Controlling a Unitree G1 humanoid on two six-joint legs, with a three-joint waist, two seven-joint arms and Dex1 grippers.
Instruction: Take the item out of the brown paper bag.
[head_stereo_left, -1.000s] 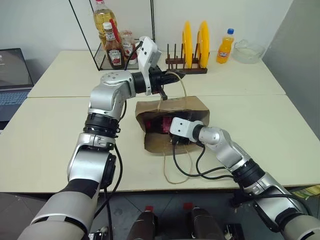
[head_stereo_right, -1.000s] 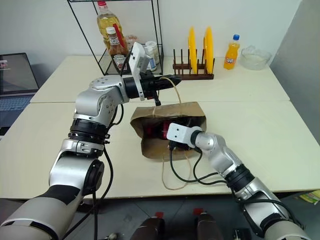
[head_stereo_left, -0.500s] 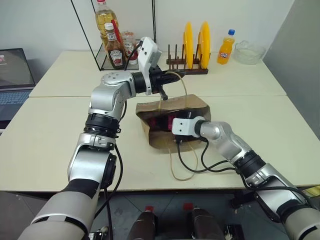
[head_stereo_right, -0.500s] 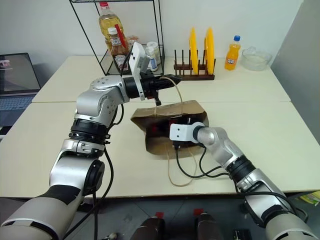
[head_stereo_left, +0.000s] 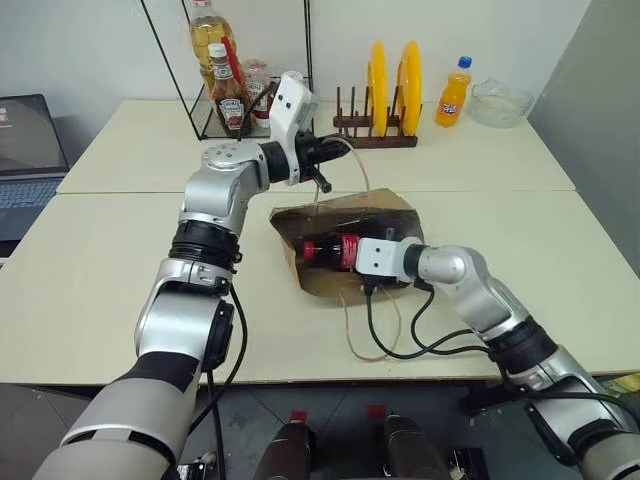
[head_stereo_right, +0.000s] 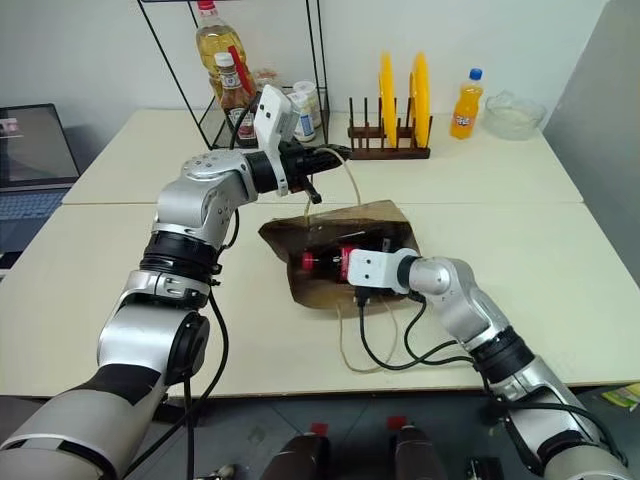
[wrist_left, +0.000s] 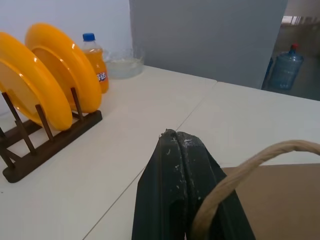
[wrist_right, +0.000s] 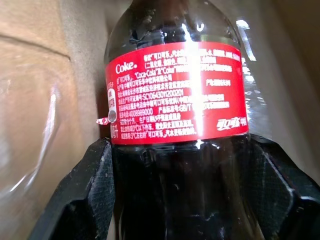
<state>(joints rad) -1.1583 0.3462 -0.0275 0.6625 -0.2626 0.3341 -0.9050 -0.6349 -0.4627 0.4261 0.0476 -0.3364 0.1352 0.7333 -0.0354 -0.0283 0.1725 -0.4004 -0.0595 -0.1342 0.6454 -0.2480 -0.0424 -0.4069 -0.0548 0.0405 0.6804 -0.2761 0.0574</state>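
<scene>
The small clear plastic bottle of dark drink (wrist_right: 175, 95) carries a red label reading "Coke." with "Coca-Cola" and dense small Chinese print beneath; it lies on its side at frame centre, red cap toward the left, in the mouth of the plain kraft-brown paper bag (head_stereo_left: 385, 212). The right gripper (head_stereo_left: 343, 253) has its two black fingers (wrist_right: 85, 200) spread around the bottle's body, one on each side, gripping it. The bag lies on the pale cream tabletop (head_stereo_left: 90, 270), one thin twine loop handle (head_stereo_left: 365, 335) trailing toward the near edge. Above the bag, the left gripper (head_stereo_left: 322, 160) has its fingers pressed together on the other twine handle (wrist_left: 240, 175), holding it up. In the upper left of the frame stands a black wire rack (head_stereo_left: 190, 70) holding a Heinz-labelled ketchup bottle (head_stereo_left: 228, 100) and a clear bottle of yellow oil (head_stereo_left: 205, 30). Upper centre, a dark wooden rack (head_stereo_left: 370, 135) holds two yellow plates (head_stereo_left: 390, 85) upright. To the upper right are an orange soda bottle with a blue cap (head_stereo_left: 453, 95) and a clear glass bowl (head_stereo_left: 497, 100). An open laptop (head_stereo_left: 25, 150) sits at the left edge; pale walls lie behind.
</scene>
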